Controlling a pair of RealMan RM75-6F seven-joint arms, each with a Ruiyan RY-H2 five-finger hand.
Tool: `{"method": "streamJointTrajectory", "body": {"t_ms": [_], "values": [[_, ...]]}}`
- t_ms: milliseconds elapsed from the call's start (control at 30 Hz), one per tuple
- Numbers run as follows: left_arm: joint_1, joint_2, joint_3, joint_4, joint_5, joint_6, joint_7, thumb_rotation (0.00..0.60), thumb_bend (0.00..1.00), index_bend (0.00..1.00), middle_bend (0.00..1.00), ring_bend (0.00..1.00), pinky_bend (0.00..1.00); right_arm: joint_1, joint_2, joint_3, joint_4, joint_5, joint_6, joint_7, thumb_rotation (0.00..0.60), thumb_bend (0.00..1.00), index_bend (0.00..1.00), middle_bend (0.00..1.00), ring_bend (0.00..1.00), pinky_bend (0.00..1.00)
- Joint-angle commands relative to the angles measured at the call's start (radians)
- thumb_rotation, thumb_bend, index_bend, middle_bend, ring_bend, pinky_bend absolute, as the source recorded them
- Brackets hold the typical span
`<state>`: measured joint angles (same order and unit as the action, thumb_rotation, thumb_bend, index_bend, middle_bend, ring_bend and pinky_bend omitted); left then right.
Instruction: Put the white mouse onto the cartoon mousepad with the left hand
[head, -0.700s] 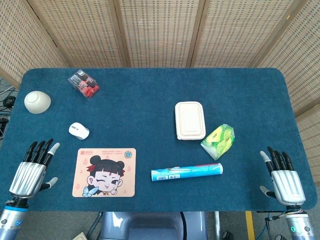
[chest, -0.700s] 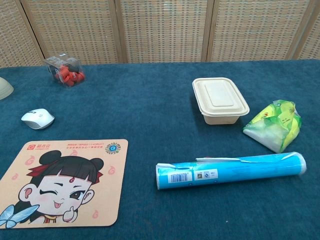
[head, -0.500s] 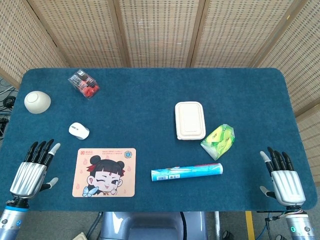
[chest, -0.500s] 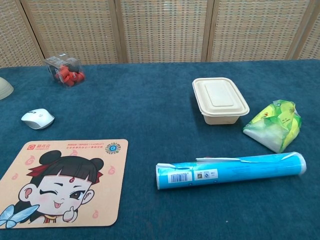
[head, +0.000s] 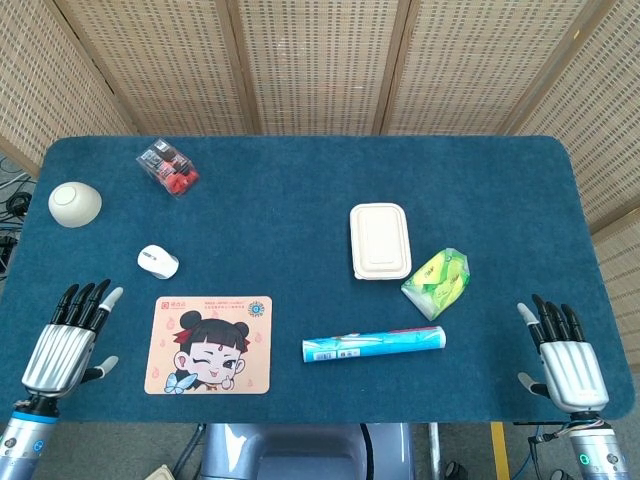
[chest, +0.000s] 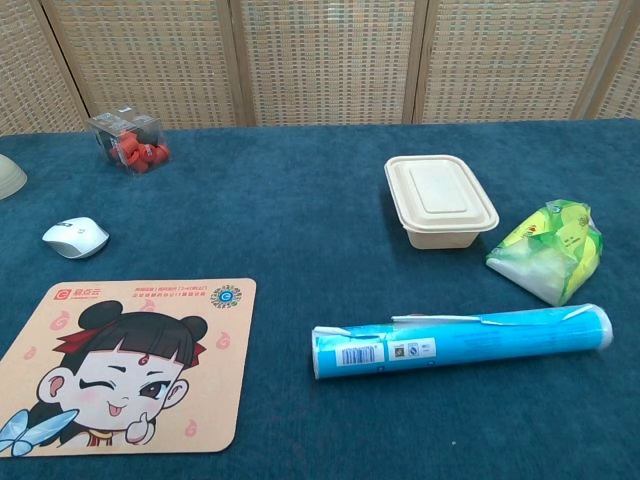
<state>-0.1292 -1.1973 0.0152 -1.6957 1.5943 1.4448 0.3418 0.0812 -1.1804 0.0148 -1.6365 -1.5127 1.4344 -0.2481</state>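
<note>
The white mouse lies on the blue table just above the cartoon mousepad, apart from it. My left hand hovers at the table's near left edge, left of the mousepad, fingers spread and holding nothing. My right hand sits at the near right corner, fingers apart and empty. Neither hand shows in the chest view.
A white bowl and a clear box of red items stand at the back left. A beige lidded container, a green-yellow packet and a blue tube lie to the right of the mousepad.
My left hand has slipped slightly toward the near edge. The right hand has shifted very slightly. The objects have not moved.
</note>
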Motion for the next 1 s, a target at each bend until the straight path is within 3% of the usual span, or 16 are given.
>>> {"method": "streamJointTrajectory", "body": {"t_ms": [33,300,467,700,1000], "values": [[-0.001,-0.001,0.001,0.001,0.000,-0.002,0.000,0.600,0.17,0.00,0.00,0.00,0.00,0.000,-0.001,0.000,-0.001,0.002,-0.002,-0.003,0.600,0.10,0.03,0.00,0.00,0.00],[-0.030,0.007,-0.007,0.020,-0.007,-0.045,-0.026,0.600,0.17,0.00,0.00,0.00,0.00,-0.005,0.005,0.006,-0.002,0.011,0.007,0.013,0.600,0.10,0.03,0.00,0.00,0.00],[-0.070,0.026,-0.056,0.071,-0.051,-0.077,-0.058,0.600,0.17,0.00,0.00,0.00,0.00,-0.005,0.004,0.003,-0.004,0.005,0.007,0.006,0.600,0.10,0.03,0.00,0.00,0.00],[-0.126,0.006,-0.115,0.193,-0.103,-0.126,-0.162,0.600,0.17,0.02,0.00,0.00,0.00,-0.004,0.000,0.003,-0.004,0.007,0.002,-0.005,0.600,0.10,0.03,0.00,0.00,0.00],[-0.228,-0.047,-0.152,0.379,-0.178,-0.287,-0.223,0.600,0.16,0.09,0.00,0.00,0.00,-0.001,-0.004,0.004,0.001,0.013,-0.003,-0.011,0.600,0.10,0.03,0.00,0.00,0.00]]}}
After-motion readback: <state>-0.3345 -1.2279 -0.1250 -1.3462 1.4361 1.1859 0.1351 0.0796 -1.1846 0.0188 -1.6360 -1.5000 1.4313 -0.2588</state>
